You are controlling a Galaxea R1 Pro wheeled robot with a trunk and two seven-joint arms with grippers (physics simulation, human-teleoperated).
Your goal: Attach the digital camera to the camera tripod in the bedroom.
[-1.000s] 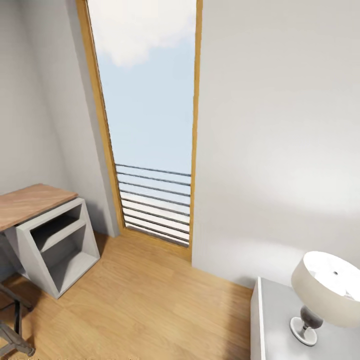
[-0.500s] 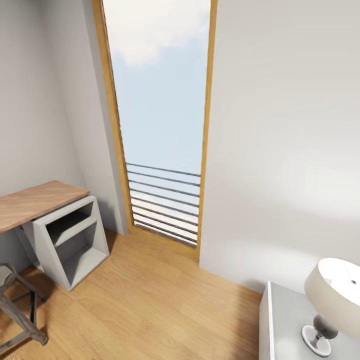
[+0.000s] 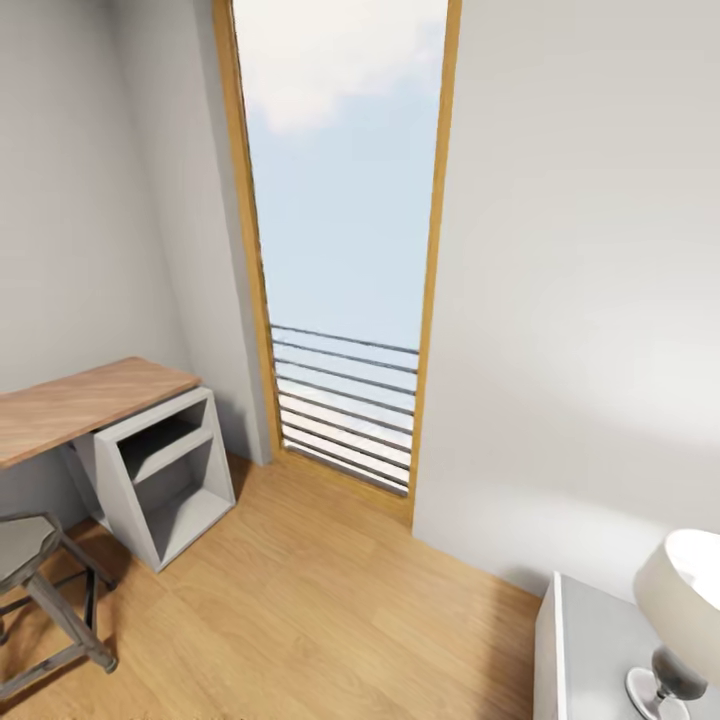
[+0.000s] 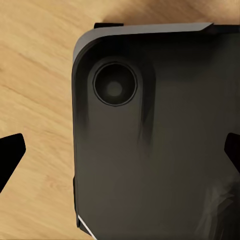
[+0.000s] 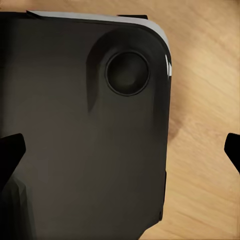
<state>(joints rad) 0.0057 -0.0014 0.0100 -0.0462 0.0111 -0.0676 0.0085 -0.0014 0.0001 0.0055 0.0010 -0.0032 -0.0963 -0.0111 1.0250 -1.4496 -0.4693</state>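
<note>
You are facing a tall window (image 3: 345, 250) with a wooden frame in the bedroom, and everything here can be placed from it. To the left of the window stands a wood-topped desk (image 3: 80, 405) with grey open shelves. Further left of the window and nearer to you is a stool (image 3: 30, 560) with a grey seat and crossed dark legs. Those legs look like stool legs, not tripod legs. To the right of the window, low against the wall, a lamp (image 3: 690, 610) stands on a grey cabinet (image 3: 590, 650).

From these pictures you cannot tell which way the digital camera or the camera tripod lies from the window. That bearing is what your next move turns on, so you also cannot yet judge the tripod's long axis or which arm is nearer.

The left gripper (image 4: 122, 154) is spread wide, with a dark fingertip at each edge of its wrist view and nothing between them. It points down at the robot's dark base (image 4: 165, 190) and the wood floor (image 4: 35, 75). The right gripper (image 5: 122, 152) is the same, wide apart and empty over the base. With both arms hanging idle, the likely next step is to turn away from the window and search the rest of the room.
</note>
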